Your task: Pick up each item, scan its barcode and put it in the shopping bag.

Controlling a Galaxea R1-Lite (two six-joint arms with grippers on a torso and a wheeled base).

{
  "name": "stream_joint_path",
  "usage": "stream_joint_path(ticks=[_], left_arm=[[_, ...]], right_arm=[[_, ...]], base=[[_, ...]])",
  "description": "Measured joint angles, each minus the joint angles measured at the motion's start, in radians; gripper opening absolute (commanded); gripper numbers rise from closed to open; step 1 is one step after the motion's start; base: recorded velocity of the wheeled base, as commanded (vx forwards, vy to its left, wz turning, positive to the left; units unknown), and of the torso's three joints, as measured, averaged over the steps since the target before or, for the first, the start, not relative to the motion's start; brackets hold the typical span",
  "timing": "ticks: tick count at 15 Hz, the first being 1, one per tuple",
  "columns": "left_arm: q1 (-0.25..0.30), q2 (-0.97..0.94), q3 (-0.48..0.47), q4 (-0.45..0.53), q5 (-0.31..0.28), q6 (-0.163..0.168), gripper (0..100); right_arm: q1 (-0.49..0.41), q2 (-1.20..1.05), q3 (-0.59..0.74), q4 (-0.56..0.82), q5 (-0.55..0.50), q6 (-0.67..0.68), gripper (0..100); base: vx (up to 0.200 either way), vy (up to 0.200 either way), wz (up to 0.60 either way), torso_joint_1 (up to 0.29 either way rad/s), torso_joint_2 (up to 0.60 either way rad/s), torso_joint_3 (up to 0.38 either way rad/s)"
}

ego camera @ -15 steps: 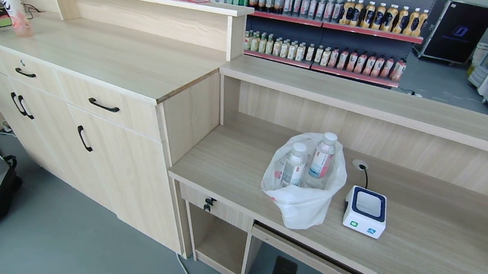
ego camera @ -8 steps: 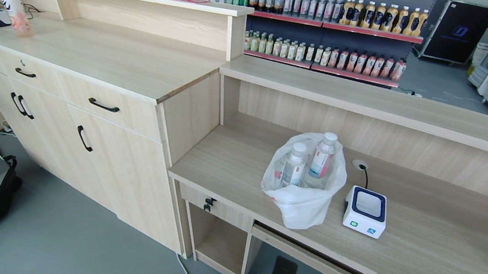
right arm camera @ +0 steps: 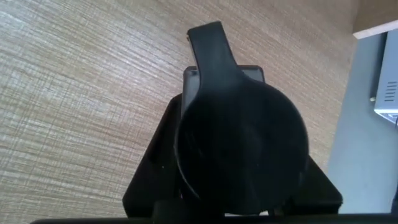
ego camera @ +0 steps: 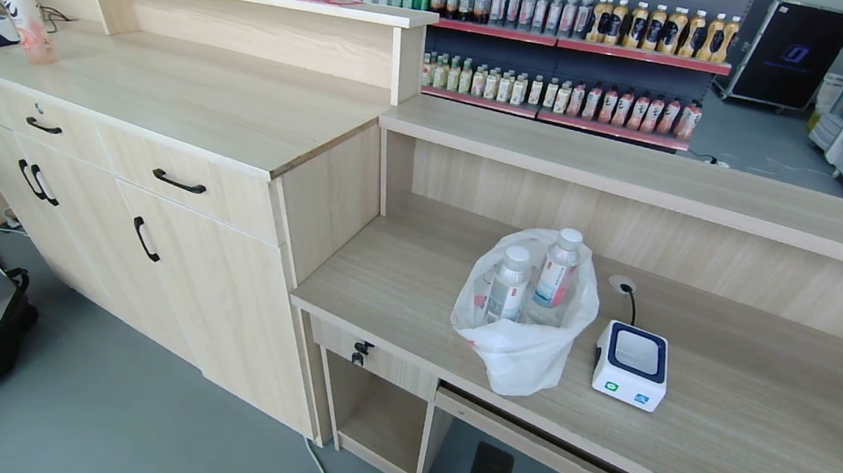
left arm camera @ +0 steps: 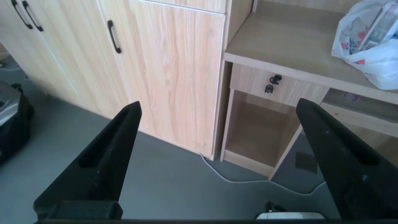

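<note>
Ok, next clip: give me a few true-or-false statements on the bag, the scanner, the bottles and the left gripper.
1. Two bottles stand upright in the bag. True.
2. The scanner sits on the bag's left. False: it sits just to the bag's right, on the same lower counter.
3. A pink bottle stands at the far left of the upper counter. True.
4. The left gripper holds a bottle. False: it is open and empty, out over the floor in front of the cabinets.
</note>
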Motion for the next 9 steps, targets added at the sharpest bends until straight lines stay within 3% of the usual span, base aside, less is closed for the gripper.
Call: stream_joint_path(ticks=[3,6,9], left_arm=[[0.0,0.0,0.0,0.0,0.0,-0.001,100],[0.0,0.0,0.0,0.0,0.0,0.0,100],[0.0,0.0,0.0,0.0,0.0,0.0,100]], right_arm=[[0.024,-0.099,0.045,-0.04,0.004,-0.083,0],[0.064,-0.354,0.136,-0.049,0.058,-0.152,0],[0.23,-0.69,0.252,-0.024,0.189,-0.35,0]], base=[[0.0,0.0,0.0,0.0,0.0,0.0],[0.0,0.0,0.0,0.0,0.0,0.0],[0.0,0.0,0.0,0.0,0.0,0.0]])
